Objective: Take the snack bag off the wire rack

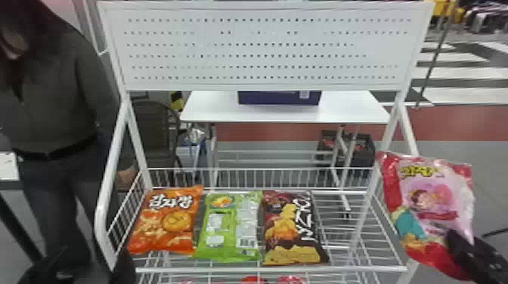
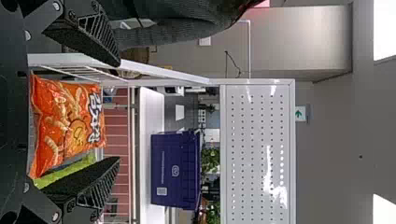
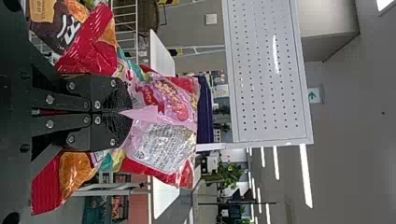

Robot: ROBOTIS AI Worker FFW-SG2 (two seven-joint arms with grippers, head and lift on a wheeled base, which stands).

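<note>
Head view: pink-and-red plastic snack bag (image 1: 438, 192) is off the shelf, up in the air at the right side of the white wire rack (image 1: 272, 269). Black right gripper (image 1: 453, 237) has it by the lower part, fingers clamped on the bag. Bag is tilted, printed front to the camera, upper left corner overlapping the rack's right post in view; contact with post, cannot tell. Right wrist view: fingers closed on a pinched pink fold, bag bulging out around them, silver text panel (image 3: 163, 147) on one part.

Black left gripper (image 1: 94, 256) is at the lower left, near the rack's front left corner. Left wrist view: its fingers are wide apart, nothing between the pads, orange bag beyond.

On the shelf, left to right: glossy orange snack bag (image 1: 166, 223), bright green snack bag (image 1: 226, 226) with barcode side up, dark brown snack bag (image 1: 293, 230) with yellow chips printed on it. All three lie side by side, close together. Red packages (image 1: 253, 280) partly visible on the level below. White perforated board (image 1: 264, 49) across the rack top. Behind the rack: white table (image 1: 351, 109) with dark blue box (image 1: 279, 99) on it.
</note>
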